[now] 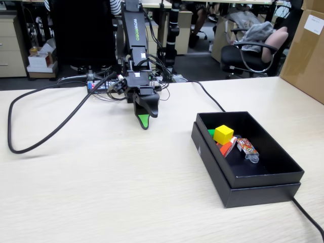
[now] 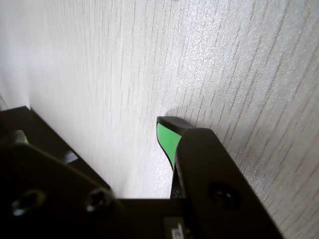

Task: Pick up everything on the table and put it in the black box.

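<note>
Claw hung empty over the worktop, jaw state unclear to us. Yellow cube (likely light, rigid; grip flat sides) sat in the black box.

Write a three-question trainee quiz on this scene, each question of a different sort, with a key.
1. True or false: the yellow cube lies on the bare table.
2. Multiple choice: the pincer in the fixed view is A) over the black box, B) tip down at the tabletop, left of the box, C) gripping the red packet.
3. Fill in: the green cube shows only as a sliver beside the ____ cube.

Key: 1 false, it sits in the box; 2 B; 3 yellow.
</note>
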### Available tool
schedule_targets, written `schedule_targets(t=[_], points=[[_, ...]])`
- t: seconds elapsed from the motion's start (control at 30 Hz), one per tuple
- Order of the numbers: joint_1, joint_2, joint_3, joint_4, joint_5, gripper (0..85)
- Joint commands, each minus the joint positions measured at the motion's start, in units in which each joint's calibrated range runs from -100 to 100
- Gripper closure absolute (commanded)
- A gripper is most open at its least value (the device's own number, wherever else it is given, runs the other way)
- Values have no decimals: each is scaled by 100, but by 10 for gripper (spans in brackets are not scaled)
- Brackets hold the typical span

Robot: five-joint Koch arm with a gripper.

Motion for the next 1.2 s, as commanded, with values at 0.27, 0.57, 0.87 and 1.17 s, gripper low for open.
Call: schedule_targets(t=[0.27, 0.57, 0.87, 1.17], points=[[-10, 135, -76, -65, -29, 364], [0, 135, -112, -65, -24, 364], [-10, 147, -76, -65, -24, 364], [-5, 239, -3, -65, -20, 364]])
